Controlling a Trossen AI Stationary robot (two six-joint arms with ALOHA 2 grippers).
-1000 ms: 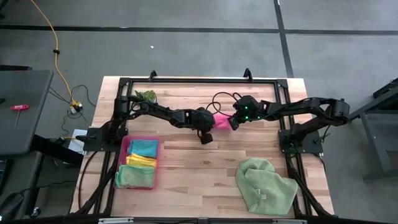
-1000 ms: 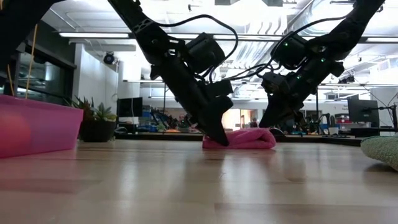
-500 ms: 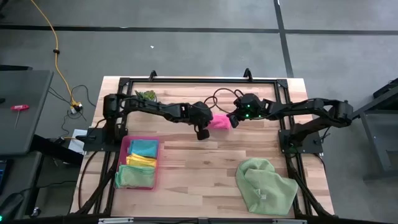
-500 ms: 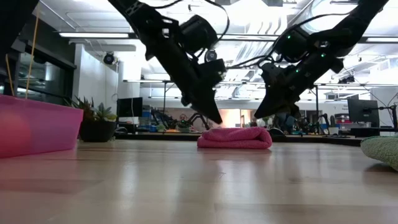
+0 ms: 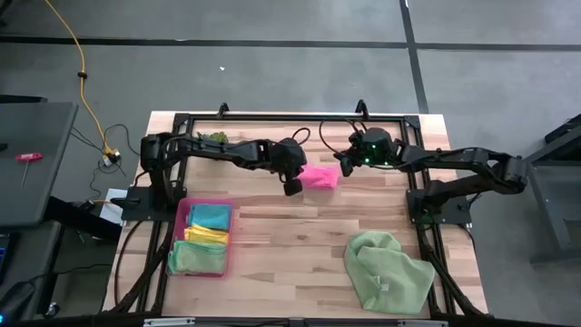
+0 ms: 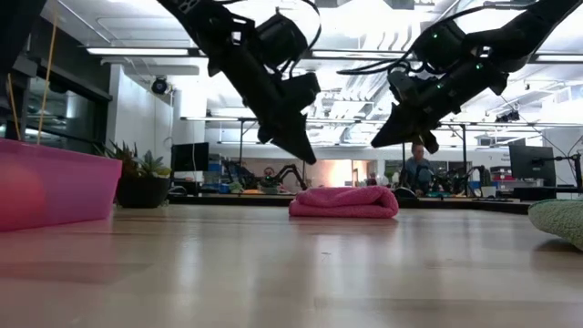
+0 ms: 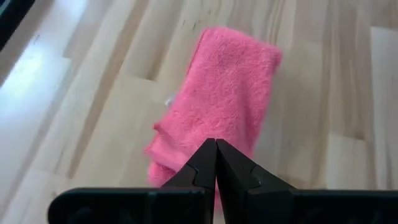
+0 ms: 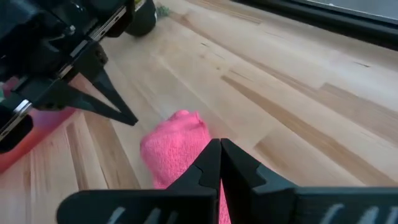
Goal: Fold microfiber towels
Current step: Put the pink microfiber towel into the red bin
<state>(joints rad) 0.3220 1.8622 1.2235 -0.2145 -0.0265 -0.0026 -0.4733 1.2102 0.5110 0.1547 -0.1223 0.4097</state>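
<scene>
- Left tool (image 5: 291, 189): fingers pressed together, holding nothing; it hangs clear above the worktop (image 5: 290, 245), just beside the near-left end of the hot pink towel (image 5: 320, 176).
- Right tool (image 5: 343, 164): fingers pressed together, holding nothing; raised off the worktop, just beside the hot pink towel on the side away from the left tool.
- Hot pink towel: folded into a small thick bundle, lying flat on the worktop between the two tools, touched by neither; in the low view (image 6: 344, 202) both tool tips hang above it.
- Pale green towel (image 5: 387, 271): crumpled, unfolded, on the worktop well apart from the right tool, toward the front edge.
- Pink tray (image 5: 182, 211): well apart from the left tool, toward the front; it holds a teal towel (image 5: 210, 216), a yellow towel (image 5: 207, 235) and a second pale green towel (image 5: 197, 257).
- Potted plant (image 5: 214, 139): at the back, beside the left arm.
</scene>
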